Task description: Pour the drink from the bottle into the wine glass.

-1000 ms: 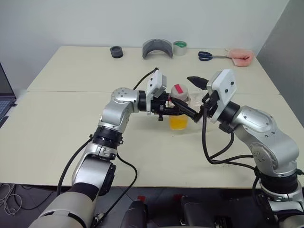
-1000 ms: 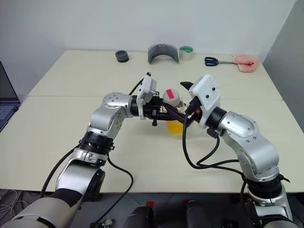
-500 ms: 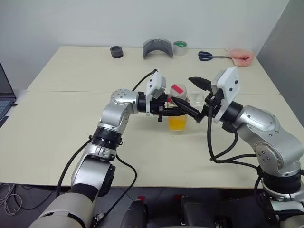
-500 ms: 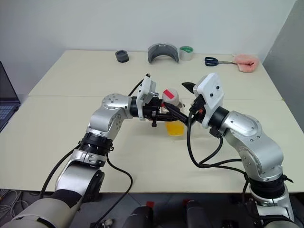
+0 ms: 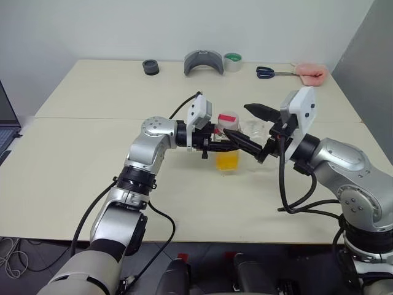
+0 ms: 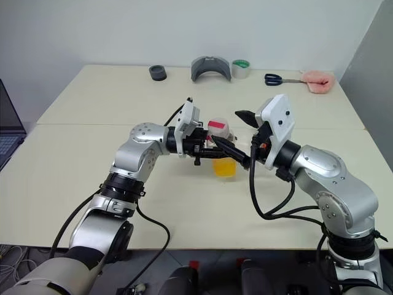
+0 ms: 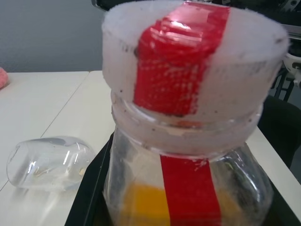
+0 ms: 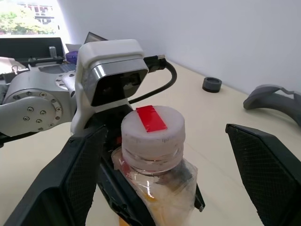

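The wine glass [image 5: 255,128] sits half hidden behind the right tool [image 5: 263,134].

Lab or test workspace.
Bare cream tabletop [image 5: 73,153], blank wall, tape roll [image 5: 232,59] and scissors [image 5: 265,72] at 12 o'clock.

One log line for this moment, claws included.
left claw: shut on bottle | cap: on | right claw: open, astride cap | wine glass: lying, empty

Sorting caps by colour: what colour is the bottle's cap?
White cap with a red strip across it, clearest in the right wrist view.
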You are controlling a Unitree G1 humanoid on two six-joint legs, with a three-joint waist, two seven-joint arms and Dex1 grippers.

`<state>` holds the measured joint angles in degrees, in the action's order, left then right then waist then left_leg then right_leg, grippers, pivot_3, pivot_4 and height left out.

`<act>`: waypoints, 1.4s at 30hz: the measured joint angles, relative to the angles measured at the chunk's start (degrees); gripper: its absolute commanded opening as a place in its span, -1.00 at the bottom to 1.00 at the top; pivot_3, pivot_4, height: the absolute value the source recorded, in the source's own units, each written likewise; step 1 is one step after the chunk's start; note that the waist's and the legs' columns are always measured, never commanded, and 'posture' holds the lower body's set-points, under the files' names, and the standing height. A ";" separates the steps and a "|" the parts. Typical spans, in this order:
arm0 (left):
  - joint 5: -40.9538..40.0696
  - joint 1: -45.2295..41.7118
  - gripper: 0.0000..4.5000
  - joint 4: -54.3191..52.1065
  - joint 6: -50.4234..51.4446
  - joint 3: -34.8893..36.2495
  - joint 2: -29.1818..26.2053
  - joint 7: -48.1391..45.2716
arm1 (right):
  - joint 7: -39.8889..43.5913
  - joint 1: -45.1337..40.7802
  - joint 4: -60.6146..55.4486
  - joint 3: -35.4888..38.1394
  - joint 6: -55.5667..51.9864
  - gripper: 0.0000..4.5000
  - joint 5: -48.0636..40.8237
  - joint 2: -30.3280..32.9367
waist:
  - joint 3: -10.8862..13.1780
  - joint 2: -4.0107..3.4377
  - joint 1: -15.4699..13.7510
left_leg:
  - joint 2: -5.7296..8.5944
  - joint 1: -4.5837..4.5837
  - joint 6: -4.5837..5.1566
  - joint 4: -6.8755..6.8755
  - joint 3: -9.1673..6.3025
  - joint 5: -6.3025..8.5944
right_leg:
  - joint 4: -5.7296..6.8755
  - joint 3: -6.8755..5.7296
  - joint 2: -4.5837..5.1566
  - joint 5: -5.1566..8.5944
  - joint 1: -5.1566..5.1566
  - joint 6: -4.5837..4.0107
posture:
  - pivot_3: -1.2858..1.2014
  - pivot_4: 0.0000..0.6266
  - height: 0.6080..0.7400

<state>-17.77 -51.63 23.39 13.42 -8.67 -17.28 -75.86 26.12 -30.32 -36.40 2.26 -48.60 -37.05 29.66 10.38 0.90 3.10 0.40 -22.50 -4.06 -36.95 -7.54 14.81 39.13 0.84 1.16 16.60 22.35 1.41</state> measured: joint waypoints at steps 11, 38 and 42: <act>0.14 0.10 -0.22 0.00 -0.09 0.00 0.00 0.00 | -0.11 -0.44 -0.77 0.02 -0.55 0.91 -1.46 1.00 | 0.00 0.00 0.00 | 0.00 0.00 0.00 0.00 0.00 0.00 | 0.00 0.00 0.00 0.00 0.00 0.00 | 0.03 -0.52 1.00; 1.03 0.29 -0.22 0.04 -1.61 -0.12 0.08 -1.10 | -1.93 -2.48 0.09 -4.87 1.67 0.91 4.46 0.25 | 0.00 0.00 0.01 | 0.00 0.00 0.00 0.00 0.00 0.00 | 0.00 0.00 0.00 0.00 0.00 0.00 | 0.03 -0.52 1.00; 1.03 0.29 -0.22 0.04 -1.56 -0.13 0.11 -1.09 | -1.95 -2.86 0.42 -5.91 2.00 0.91 5.70 -0.25 | 0.00 0.00 0.01 | 0.00 0.00 0.00 0.00 0.00 0.00 | 0.00 0.00 0.00 0.00 0.00 0.00 | 0.03 -0.52 1.00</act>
<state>-16.73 -51.34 23.42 11.85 -8.80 -17.17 -76.96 24.17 -33.18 -35.98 -3.64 -46.60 -31.35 29.41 10.38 0.90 3.11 0.40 -22.50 -4.06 -36.95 -7.55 14.81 39.13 0.83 1.16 16.60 22.35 1.41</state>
